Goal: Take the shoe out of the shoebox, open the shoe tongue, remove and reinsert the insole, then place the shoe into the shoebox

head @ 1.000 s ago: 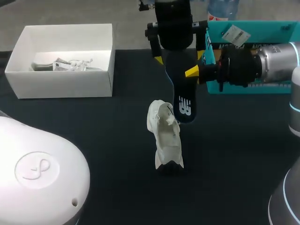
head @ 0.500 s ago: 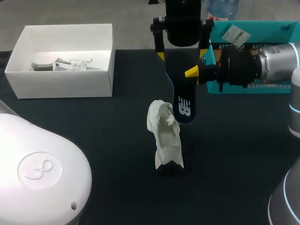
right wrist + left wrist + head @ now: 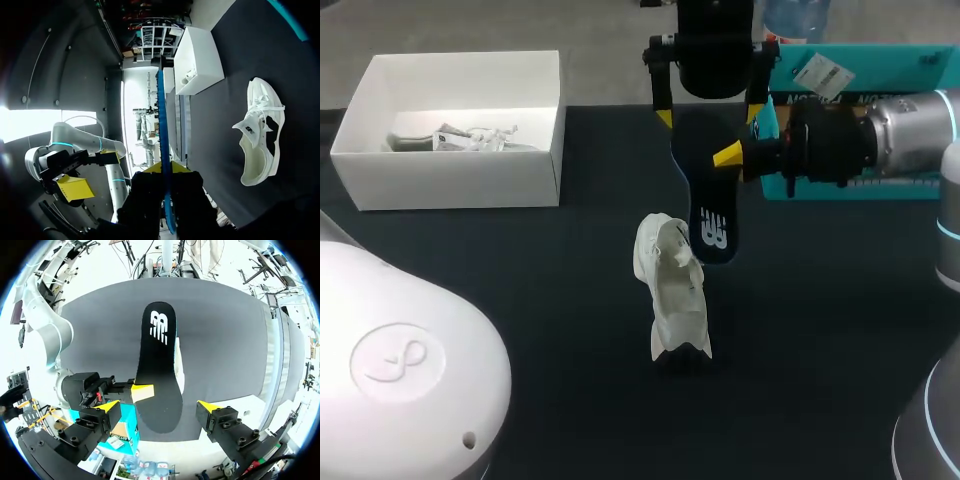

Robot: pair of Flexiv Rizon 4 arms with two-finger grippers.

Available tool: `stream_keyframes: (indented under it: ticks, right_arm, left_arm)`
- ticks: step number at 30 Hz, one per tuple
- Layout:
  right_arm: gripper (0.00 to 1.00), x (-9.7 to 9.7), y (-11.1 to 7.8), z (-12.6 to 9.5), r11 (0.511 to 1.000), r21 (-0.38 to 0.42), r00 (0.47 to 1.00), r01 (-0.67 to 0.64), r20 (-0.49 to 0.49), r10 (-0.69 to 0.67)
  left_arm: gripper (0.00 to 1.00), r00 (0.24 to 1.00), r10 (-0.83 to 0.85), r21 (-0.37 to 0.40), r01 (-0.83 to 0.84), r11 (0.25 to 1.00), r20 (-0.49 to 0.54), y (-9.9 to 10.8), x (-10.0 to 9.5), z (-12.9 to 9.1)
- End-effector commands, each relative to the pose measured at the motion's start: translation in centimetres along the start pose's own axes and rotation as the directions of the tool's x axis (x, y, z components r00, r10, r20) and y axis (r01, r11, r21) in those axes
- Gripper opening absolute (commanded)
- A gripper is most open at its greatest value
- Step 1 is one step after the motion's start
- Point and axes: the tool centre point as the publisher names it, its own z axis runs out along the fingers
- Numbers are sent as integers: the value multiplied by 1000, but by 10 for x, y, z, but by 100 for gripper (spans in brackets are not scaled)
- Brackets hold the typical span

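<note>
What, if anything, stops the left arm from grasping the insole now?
Probably nothing, so yes. The left gripper stands open with its fingers either side of the insole, which the right gripper holds by one edge above the table.

Bright room glare, perhaps overexposed, rims the dark table (image 3: 225,340).

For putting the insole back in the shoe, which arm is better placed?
Right. The right gripper is shut on the insole, whose tip hangs beside the shoe. The left gripper is open, holding nothing.
</note>
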Motion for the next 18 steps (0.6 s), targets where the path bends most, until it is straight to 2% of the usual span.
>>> stream_keyframes:
  ticks: [1, 3, 5, 6, 9, 18]
  right_arm:
    - [0, 1, 2, 2, 1000, 6, 1000, 1, 3, -1]
    - [0, 2, 1, 1, 1000, 4, 1000, 3, 3, -3]
    - [0, 3, 0, 0, 1000, -1, 1000, 6, 3, -6]
    - [0, 3, 0, -1, 1000, -3, 1000, 6, 3, -6]
    - [0, 4, -1, -2, 1000, -6, 1000, 7, 5, -7]
    - [0, 5, -1, -3, 1000, -2, 1000, 6, 12, -6]
  left_arm:
    - [100, 999, -6, 22, 5, 1000, 40, 1, 2, 0]
    - [100, 992, -46, 105, 34, 994, 119, 3, 5, -1]
    - [100, 980, -76, 128, 53, 990, 183, 6, 9, -1]
    - [100, 972, -106, 175, 69, 982, 212, 8, 11, -2]
    - [100, 944, -148, 222, 83, 972, 296, 11, 16, -4]
    - [100, 858, -156, 239, 40, 970, 490, 10, 27, -6]
